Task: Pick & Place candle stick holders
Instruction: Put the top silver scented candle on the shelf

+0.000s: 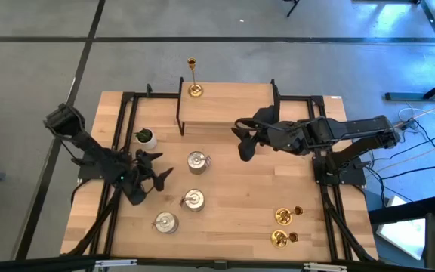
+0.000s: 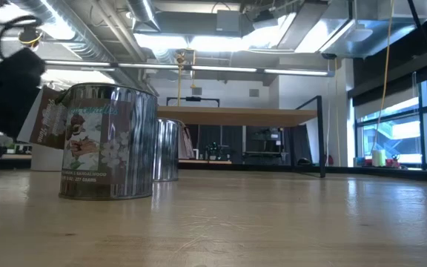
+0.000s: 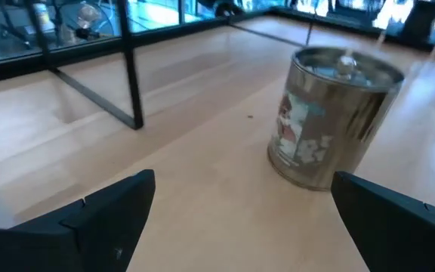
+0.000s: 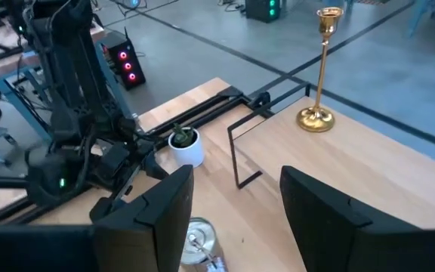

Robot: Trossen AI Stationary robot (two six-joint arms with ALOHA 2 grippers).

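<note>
Left gripper (image 1: 155, 168) hovering with jaws released near silvery holder (image 1: 197, 160), right gripper (image 1: 244, 140) hanging half-parted and grasping nothing, gold candlestick (image 1: 193, 78) standing on raised shelf (image 1: 225, 104)

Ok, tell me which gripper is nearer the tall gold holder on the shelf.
Right. The right gripper hangs open over the table just in front of the shelf, toward the gold holder. The left gripper is open, farther off beside the silver holders.
</note>
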